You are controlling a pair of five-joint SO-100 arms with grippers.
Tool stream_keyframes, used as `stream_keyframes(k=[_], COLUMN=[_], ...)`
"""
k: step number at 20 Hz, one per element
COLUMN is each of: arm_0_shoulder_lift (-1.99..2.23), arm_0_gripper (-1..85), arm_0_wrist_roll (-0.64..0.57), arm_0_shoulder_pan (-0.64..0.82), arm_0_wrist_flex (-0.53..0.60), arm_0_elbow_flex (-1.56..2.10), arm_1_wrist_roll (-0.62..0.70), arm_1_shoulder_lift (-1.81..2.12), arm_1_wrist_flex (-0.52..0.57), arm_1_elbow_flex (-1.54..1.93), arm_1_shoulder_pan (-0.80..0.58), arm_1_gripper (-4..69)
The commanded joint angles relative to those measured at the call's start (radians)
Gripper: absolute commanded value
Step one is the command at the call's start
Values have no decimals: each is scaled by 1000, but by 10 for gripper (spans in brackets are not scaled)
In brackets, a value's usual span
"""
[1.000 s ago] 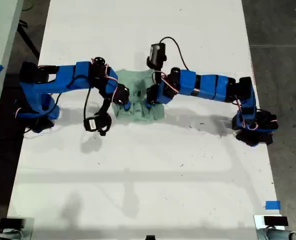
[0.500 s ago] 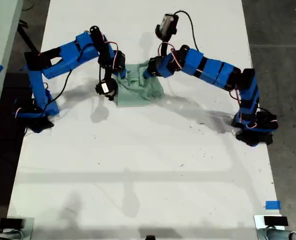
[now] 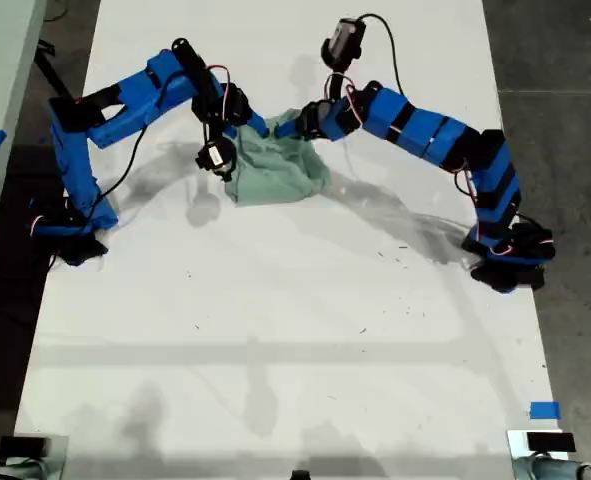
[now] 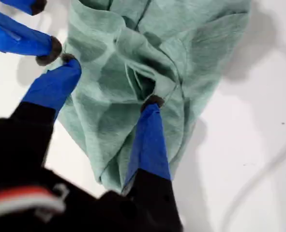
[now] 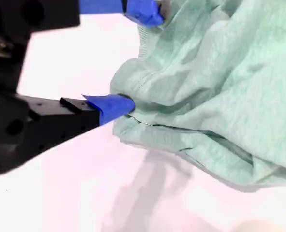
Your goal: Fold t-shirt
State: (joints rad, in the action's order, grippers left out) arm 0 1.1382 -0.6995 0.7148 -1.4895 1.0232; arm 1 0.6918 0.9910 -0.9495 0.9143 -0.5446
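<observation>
The pale mint-green t-shirt (image 3: 275,172) lies bunched on the white table (image 3: 275,330), its upper edge released beneath the two open grippers. My first gripper (image 3: 287,128), on the arm at the exterior view's right, is open over a thick fold of the t-shirt (image 4: 181,43); in its wrist view the first gripper (image 4: 106,89) has cloth beneath its fingers. My second gripper (image 3: 255,127), on the arm at the exterior view's left, is open at the neighbouring edge. In its own view the second gripper (image 5: 133,58) has let go of the t-shirt (image 5: 220,87). The two grippers almost touch.
The arm bases stand at the exterior view's left (image 3: 70,225) and right (image 3: 505,255) table edges. Dark floor borders both long sides. A blue tape mark (image 3: 543,410) sits near the lower right corner of the exterior view. A camera cable (image 3: 375,25) arcs above the first arm.
Both grippers moved toward the top of the exterior view, dragging the t-shirt's edge with them. The cloth stayed in a bunch under the arms.
</observation>
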Motion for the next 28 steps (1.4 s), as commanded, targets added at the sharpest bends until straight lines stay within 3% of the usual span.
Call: stream_keyframes(k=[1, 6, 8, 10, 15, 19, 21, 24, 25, 27, 28], arm_0_shoulder_lift=[149, 485, 709, 963, 1477, 1752, 1867, 1999, 2080, 2284, 2281], arm_0_gripper=[326, 290, 162, 65, 18, 1, 1, 1, 1, 1, 1], arm_0_wrist_roll=[-6, 18, 46, 83, 318, 462, 468, 462, 465, 462, 457], arm_0_shoulder_pan=[25, -14, -55, -107, -360, -472, -472, -442, -443, -426, -411], arm_0_wrist_flex=[-20, -44, 21, 98, 285, 413, 393, 354, 336, 192, 190], arm_0_elbow_flex=[3, 233, 495, 792, 1390, 1761, 1855, 1948, 1988, 2005, 2006], arm_1_wrist_roll=[32, 58, 52, 26, -156, -324, -299, -186, -144, -67, -32], arm_1_shoulder_lift=[109, 359, 545, 775, 1307, 1568, 1486, 1091, 956, 684, 552], arm_1_wrist_flex=[-86, -278, -304, -278, -158, -41, 34, 48, 38, -18, -57], arm_1_elbow_flex=[-63, 38, 236, 508, 1253, 1574, 1506, 1108, 943, 583, 397], arm_1_shoulder_pan=[-38, -72, -66, -40, 94, 239, 287, 295, 296, 296, 296], arm_1_gripper=[234, 208, 191, 158, -11, -11, -11, -11, -11, -11, -11])
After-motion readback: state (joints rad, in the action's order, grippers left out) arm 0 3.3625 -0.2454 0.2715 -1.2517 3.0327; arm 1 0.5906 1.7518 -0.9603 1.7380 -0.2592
